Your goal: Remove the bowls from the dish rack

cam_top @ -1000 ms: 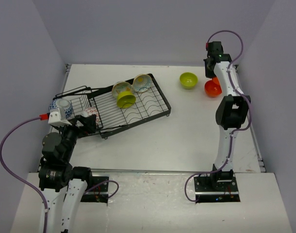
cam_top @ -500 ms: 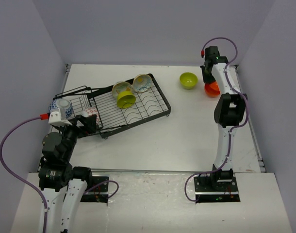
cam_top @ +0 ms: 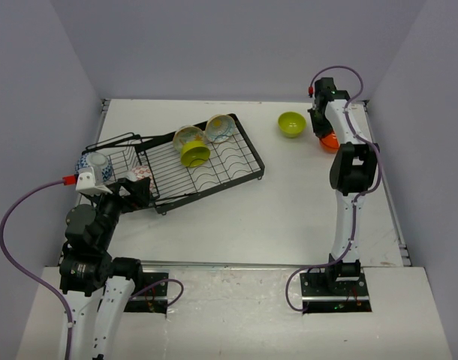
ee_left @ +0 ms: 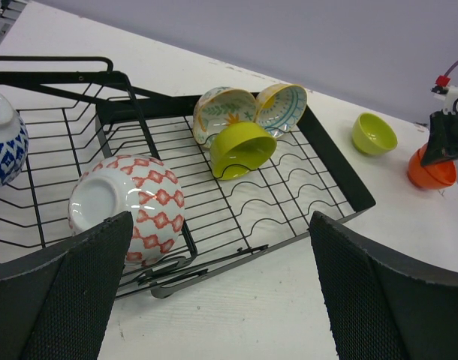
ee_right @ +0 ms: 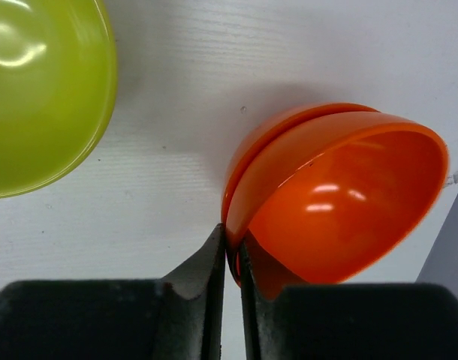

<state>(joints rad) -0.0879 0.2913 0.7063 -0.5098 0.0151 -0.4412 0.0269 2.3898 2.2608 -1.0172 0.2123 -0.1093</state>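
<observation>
The black dish rack (cam_top: 227,169) lies at the left centre. It holds a lime green bowl (ee_left: 240,148) on its side and two cream bowls (ee_left: 221,112) (ee_left: 283,106) behind it. A red-and-white bowl (ee_left: 128,206) and a blue-and-white bowl (ee_left: 0,146) sit upside down in its basket end. My left gripper (ee_left: 220,247) is open in front of the rack, holding nothing. On the table at the back right are another lime green bowl (ee_right: 34,90) and an orange-red bowl (ee_right: 341,202). My right gripper (ee_right: 233,236) pinches the tilted orange-red bowl's rim; a second orange rim shows under it.
The right wall stands close to the right of the orange-red bowl (cam_top: 328,139). The table's back edge is just beyond the lime green bowl (cam_top: 292,124). The right arm (cam_top: 354,169) stretches along the right side. White table lies between the rack and these two bowls.
The right wrist has moved down, bringing the tilted orange-red bowl onto the second orange one. The left arm and the rack's bowls have not moved.
</observation>
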